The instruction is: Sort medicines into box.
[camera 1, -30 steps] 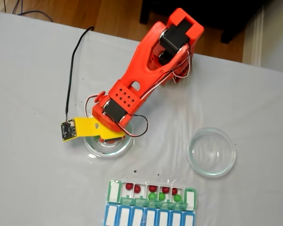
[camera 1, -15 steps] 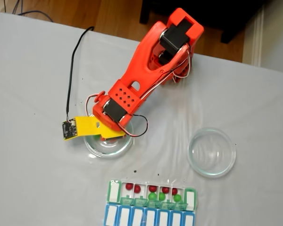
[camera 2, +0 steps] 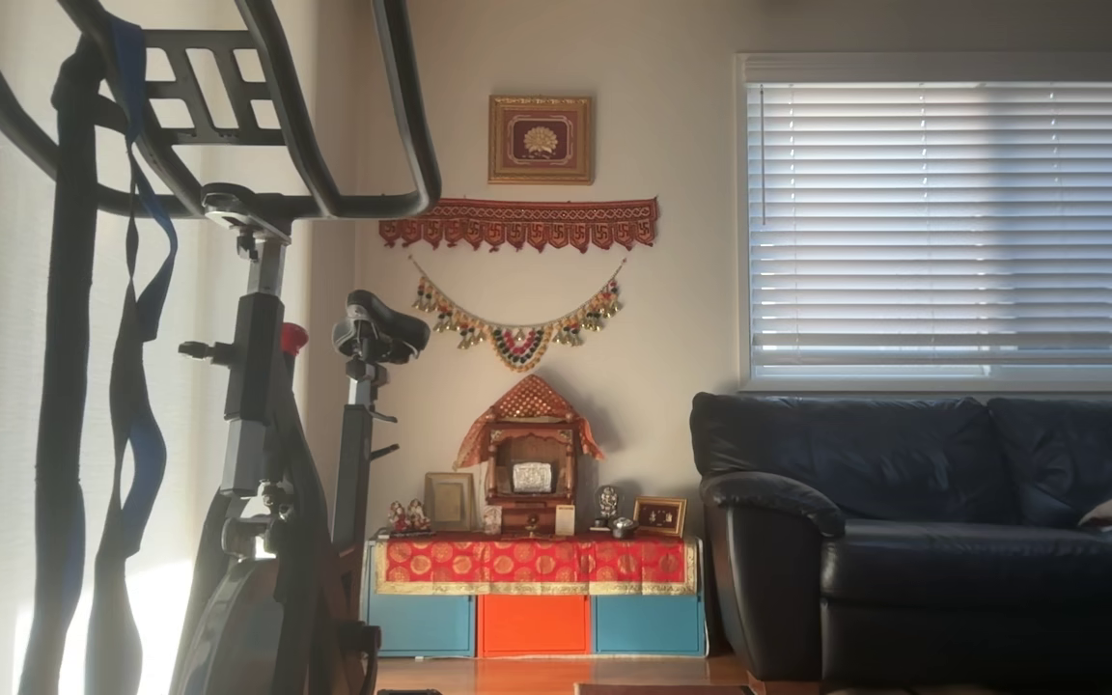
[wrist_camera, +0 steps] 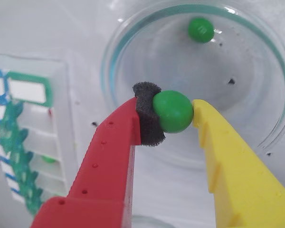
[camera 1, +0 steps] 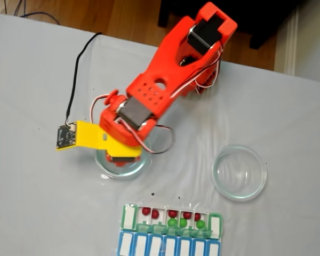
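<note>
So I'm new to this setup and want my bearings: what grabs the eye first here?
In the wrist view, the red-and-yellow tool pinches a glossy green ball above a round clear glass dish where another green ball lies. In the fixed view, the bright orange arm looms over that dish, near the green-and-white pill organizer.

We can read no text, label, brand or number anywhere. The translucent green lids of the green-and-white plastic pill organizer row [camera 1: 172,223] carry marks that are too small and blurred for us to make out, both in the fixed view and in the wrist view [wrist_camera: 20,156]. The white panels on the adjoining blue-and-white plastic row [camera 1: 169,246] look blank to us. The gold-framed red picture on the wall [camera 2: 541,139] shows an emblem, not lettering, and the small frames beneath it are too small to read.
</note>
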`<state>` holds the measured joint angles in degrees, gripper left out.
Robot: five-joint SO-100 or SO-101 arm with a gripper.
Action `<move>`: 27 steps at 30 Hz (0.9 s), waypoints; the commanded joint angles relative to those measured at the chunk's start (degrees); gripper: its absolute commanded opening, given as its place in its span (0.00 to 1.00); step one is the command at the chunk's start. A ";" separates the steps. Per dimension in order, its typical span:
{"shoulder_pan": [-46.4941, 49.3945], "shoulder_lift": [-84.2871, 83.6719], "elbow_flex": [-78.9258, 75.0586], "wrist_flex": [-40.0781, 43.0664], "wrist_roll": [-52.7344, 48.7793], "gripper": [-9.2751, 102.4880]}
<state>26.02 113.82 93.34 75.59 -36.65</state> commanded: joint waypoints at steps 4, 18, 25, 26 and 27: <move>-12.39 -6.33 -22.24 10.81 10.99 0.09; -23.03 -32.78 -46.93 17.14 21.36 0.09; -22.76 -45.35 -65.04 23.38 23.03 0.09; -22.50 -47.46 -68.64 24.79 23.12 0.09; -22.32 -50.45 -73.74 27.07 23.12 0.09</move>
<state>3.96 65.21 34.89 98.79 -13.71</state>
